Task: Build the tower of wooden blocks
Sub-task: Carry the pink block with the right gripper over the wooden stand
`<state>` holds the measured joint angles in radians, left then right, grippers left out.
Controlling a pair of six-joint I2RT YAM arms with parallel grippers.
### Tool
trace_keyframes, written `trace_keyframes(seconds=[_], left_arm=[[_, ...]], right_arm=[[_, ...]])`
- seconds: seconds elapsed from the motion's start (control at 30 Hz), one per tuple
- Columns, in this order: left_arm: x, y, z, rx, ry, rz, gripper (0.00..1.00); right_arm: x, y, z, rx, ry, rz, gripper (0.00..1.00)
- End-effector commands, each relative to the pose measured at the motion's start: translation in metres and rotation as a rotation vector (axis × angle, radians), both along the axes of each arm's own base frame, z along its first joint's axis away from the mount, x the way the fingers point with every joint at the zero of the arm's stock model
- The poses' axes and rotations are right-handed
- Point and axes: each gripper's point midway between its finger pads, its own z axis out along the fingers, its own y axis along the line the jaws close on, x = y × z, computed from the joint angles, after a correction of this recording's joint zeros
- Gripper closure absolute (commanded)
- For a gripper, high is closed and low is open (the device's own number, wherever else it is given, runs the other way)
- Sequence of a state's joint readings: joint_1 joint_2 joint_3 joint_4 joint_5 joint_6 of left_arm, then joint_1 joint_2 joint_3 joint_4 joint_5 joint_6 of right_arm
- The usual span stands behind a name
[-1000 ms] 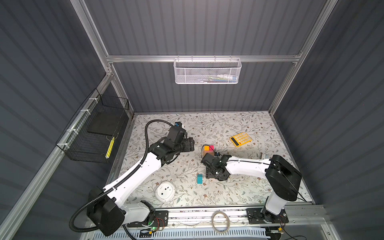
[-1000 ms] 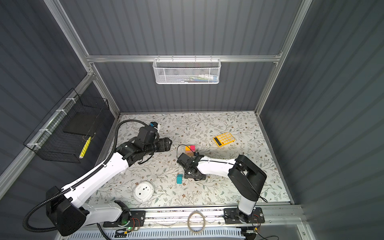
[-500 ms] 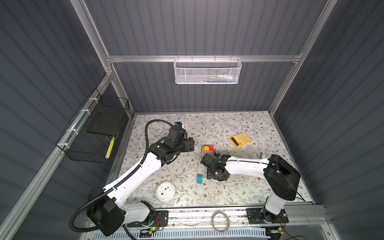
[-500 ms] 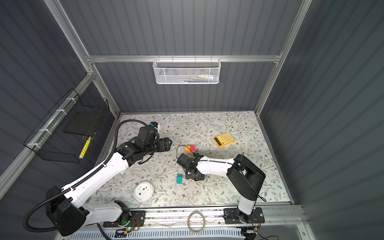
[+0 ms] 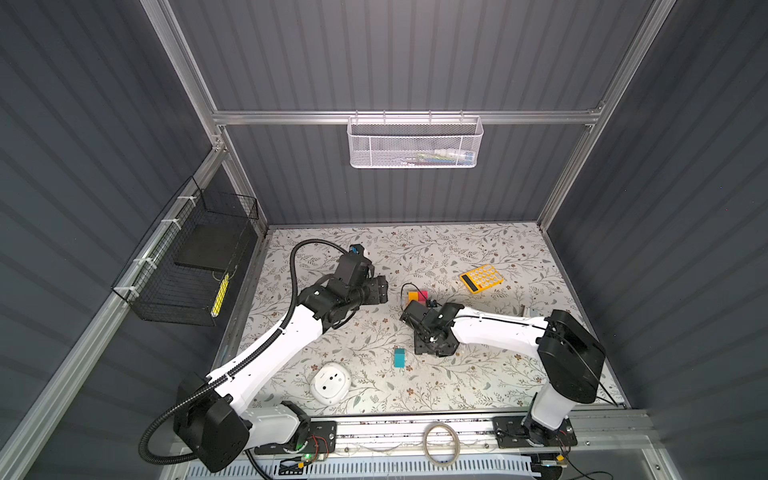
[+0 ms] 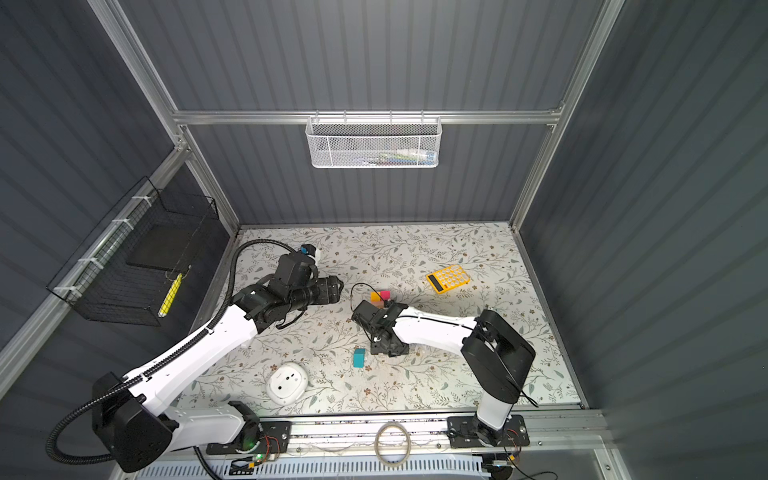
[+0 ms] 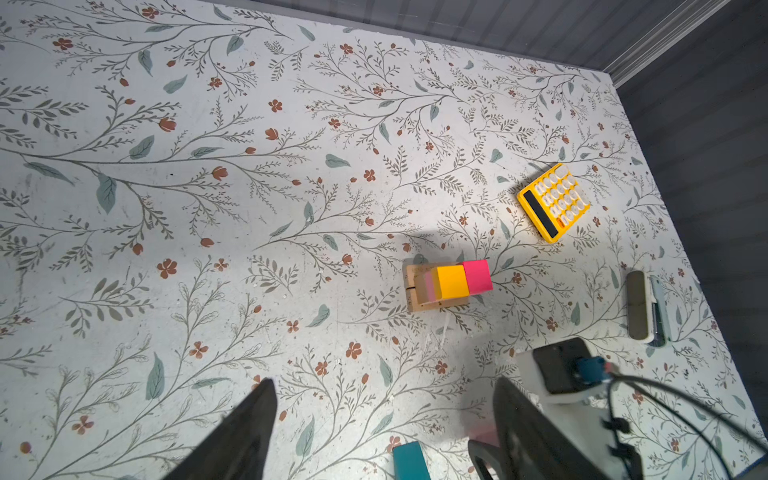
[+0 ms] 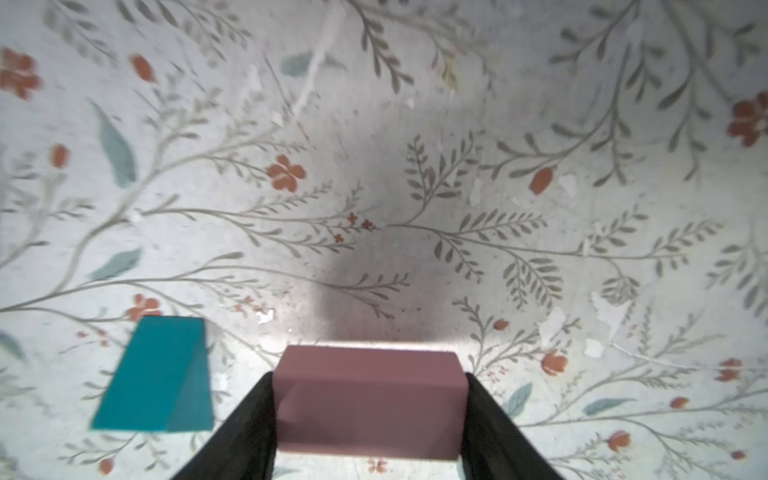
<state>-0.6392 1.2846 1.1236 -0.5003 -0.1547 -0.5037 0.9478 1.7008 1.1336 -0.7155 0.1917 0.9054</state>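
The tower (image 7: 449, 282) is a low stack: tan bars at the base, a pink slab, then an orange cube and a magenta-red cube side by side; it shows in both top views (image 5: 417, 296) (image 6: 380, 296). My right gripper (image 8: 368, 379) is shut on a second pink slab (image 8: 370, 399), low over the table in front of the tower (image 5: 433, 347) (image 6: 386, 347). The teal peaked block (image 8: 156, 374) lies just beside it (image 5: 399, 357) (image 6: 359, 358). My left gripper (image 7: 384, 384) is open and empty, hovering left of the tower (image 5: 380, 289) (image 6: 334, 289).
A yellow calculator (image 5: 481, 278) (image 7: 552, 203) lies behind and right of the tower. The white round device (image 5: 331, 383) (image 6: 287, 383) sits near the front edge. A small grey and white object (image 7: 642, 307) lies by the right wall. A black wire basket (image 5: 195, 266) hangs on the left wall.
My right gripper's jaws have closed in on the pink slab. The left arm has stayed where it was.
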Motion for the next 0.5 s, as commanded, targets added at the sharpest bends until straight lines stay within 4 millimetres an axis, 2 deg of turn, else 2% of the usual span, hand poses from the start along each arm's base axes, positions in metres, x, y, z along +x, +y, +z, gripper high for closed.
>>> trace_keyframes(seconds=[0.0, 0.23, 0.47], left_arm=[[-0.001, 0.01, 0.0, 0.024, -0.013, 0.007, 0.19], [0.003, 0.025, -0.006, 0.031, -0.001, 0.038, 0.19], [0.011, 0.04, -0.018, 0.022, 0.035, 0.064, 0.19]], right_arm=[[0.012, -0.008, 0.033, -0.009, -0.042, 0.037, 0.47], [0.048, -0.011, 0.07, 0.027, -0.078, 0.052, 0.49], [0.086, -0.011, 0.081, 0.017, -0.093, 0.06, 0.51]])
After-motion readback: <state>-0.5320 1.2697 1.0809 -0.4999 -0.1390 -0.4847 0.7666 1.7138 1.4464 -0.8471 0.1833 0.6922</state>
